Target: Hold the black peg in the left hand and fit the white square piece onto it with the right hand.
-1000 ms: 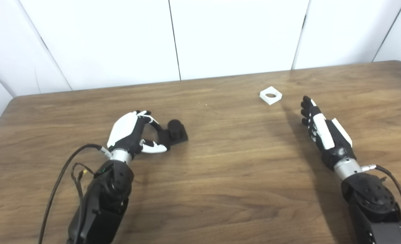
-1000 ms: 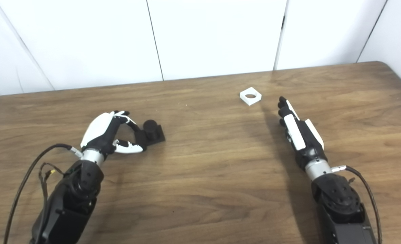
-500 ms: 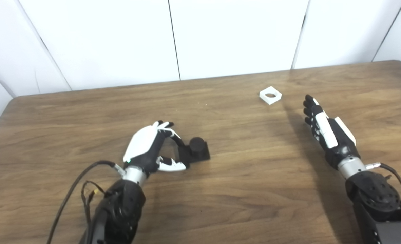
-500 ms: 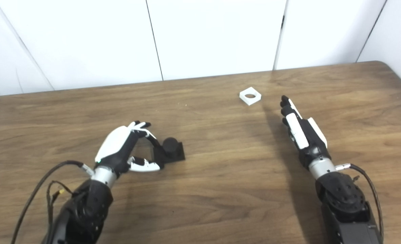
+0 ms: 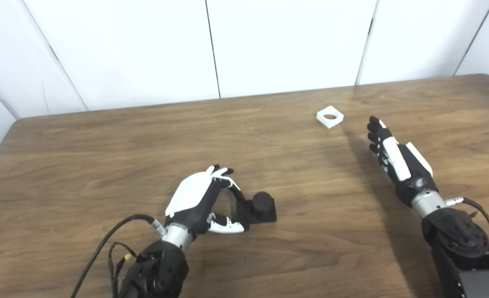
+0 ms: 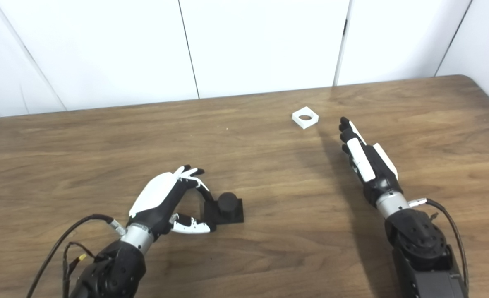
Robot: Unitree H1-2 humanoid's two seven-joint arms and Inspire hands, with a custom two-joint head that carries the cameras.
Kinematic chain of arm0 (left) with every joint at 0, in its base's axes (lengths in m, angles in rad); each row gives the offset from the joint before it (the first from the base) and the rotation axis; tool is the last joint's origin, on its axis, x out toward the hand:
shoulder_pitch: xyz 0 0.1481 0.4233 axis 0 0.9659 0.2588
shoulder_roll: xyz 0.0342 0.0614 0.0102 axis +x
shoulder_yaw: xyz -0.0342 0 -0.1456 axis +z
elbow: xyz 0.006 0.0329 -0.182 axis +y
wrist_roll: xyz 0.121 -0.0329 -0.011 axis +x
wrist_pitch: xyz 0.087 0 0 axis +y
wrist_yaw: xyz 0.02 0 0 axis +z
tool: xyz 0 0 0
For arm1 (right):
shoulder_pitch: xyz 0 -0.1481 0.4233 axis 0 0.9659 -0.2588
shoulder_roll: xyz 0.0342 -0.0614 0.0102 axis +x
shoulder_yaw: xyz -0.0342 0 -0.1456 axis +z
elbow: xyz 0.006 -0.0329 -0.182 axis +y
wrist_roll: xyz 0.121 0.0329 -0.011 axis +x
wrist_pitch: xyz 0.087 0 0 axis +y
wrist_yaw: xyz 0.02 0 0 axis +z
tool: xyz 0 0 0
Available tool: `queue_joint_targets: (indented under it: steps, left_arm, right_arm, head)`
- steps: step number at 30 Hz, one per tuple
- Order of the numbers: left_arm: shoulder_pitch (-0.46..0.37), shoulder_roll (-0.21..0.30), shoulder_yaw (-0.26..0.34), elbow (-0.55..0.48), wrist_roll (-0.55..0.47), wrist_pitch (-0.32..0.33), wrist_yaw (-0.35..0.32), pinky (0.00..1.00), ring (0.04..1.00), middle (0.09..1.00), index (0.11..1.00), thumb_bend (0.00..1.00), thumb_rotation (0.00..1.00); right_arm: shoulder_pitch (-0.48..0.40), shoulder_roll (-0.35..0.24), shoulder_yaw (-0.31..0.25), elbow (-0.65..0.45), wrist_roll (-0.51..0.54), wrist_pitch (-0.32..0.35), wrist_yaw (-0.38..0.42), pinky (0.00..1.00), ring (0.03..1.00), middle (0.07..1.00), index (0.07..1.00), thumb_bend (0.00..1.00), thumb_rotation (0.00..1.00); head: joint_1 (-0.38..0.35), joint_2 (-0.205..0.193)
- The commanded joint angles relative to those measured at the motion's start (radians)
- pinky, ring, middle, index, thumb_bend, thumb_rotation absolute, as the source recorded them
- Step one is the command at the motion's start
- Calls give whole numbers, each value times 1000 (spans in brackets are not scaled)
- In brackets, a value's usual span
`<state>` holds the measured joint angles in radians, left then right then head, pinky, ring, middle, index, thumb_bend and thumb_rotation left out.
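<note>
Left eye view: the left hand grips the black peg by its square base, fingers and thumb pinching the base's left edge; the peg rests on the table.

Right eye view: the right hand holds nothing, fingers extended, near the white square piece, not touching it

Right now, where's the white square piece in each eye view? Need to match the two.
Left eye view: white square piece lies upper right of centre on the table, just beyond the right hand.
Right eye view: same piece, shifted further left in the picture.
Shared landmark: dark wall seam above it, meeting the table's far edge.
</note>
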<state>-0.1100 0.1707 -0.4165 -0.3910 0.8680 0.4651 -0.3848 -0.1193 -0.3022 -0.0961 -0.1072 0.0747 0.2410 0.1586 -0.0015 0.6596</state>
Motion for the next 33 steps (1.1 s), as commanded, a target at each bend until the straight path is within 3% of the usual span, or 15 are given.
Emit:
queue_joint_targets:
  steps: [1, 10, 24, 28, 33]
  left_arm:
    - [7, -6, 2, -37, 7, 2, -20, 810, 1000, 926, 494, 494, 72]
    - [32, -24, 2, -40, 42, 2, -57, 816, 1000, 922, 493, 492, 74]
    - [21, -42, 31, -11, 107, 1, -117, 850, 1000, 921, 490, 493, 70]
    - [19, -34, 28, 3, 110, -15, -94, 975, 997, 913, 489, 495, 68]
    - [11, -18, 4, 6, 170, -22, -105, 1000, 968, 890, 491, 497, 72]
  right_arm:
    - [-44, -18, -6, -37, 5, -14, 5, 1000, 1000, 1000, 1000, 617, 1000]
    - [-50, -24, -2, -40, -4, -3, 11, 1000, 1000, 1000, 1000, 647, 987]
    - [-60, -39, 5, -40, 4, 7, 36, 1000, 1000, 1000, 1000, 607, 1000]
    - [-60, -43, 4, -45, 8, 12, 42, 1000, 1000, 1000, 1000, 608, 1000]
    - [-61, -43, 2, -51, 8, 23, 43, 1000, 1000, 1000, 1000, 606, 998]
  head:
    - [-1, 1]
    - [4, 12]
    - [8, 15]
    - [10, 15]
    - [13, 17]
